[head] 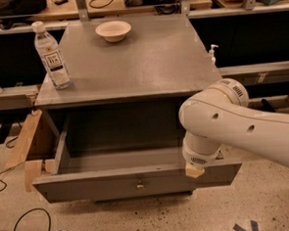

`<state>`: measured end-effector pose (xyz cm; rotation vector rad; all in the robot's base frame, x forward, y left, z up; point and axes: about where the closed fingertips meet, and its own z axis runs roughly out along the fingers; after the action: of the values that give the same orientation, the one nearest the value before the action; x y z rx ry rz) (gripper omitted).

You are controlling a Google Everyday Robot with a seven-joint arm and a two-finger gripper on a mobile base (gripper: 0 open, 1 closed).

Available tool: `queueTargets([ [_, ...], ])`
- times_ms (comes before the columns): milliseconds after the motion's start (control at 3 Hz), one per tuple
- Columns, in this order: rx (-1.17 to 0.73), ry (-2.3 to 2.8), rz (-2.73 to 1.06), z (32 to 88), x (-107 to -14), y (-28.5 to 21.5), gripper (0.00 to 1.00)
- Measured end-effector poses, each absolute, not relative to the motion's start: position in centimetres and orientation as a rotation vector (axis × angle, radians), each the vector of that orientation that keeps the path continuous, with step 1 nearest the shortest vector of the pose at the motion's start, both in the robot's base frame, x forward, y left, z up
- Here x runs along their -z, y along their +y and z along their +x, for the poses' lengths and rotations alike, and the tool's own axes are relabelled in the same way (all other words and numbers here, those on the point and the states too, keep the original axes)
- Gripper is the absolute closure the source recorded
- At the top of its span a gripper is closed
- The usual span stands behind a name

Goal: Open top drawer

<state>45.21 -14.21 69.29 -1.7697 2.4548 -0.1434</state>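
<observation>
The top drawer [100, 186] is a wide grey front with a small round brass knob [140, 186] at its centre. It stands pulled out from under the grey cabinet top [132, 69], and its deep grey box is open to view and looks empty. My white arm [233, 126] comes in from the right and bends down over the drawer's right part. The gripper [194, 171] at its end sits at the top edge of the drawer front, right of the knob. The arm hides the drawer's right inner corner.
A clear water bottle [51, 55] stands at the cabinet top's left edge and a white bowl [113, 30] near its back. Wooden boards [26, 144] lean by the drawer's left side. A black cable [28, 227] lies on the floor. Shelving runs behind.
</observation>
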Motion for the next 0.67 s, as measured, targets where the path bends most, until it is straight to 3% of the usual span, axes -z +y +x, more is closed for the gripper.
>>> queueTargets([
  [333,0.145,2.455,-1.770,45.2,-69.3,-14.2,0.04],
  [667,0.171,2.464,-1.750,46.1,-70.7,-14.9,0.00],
])
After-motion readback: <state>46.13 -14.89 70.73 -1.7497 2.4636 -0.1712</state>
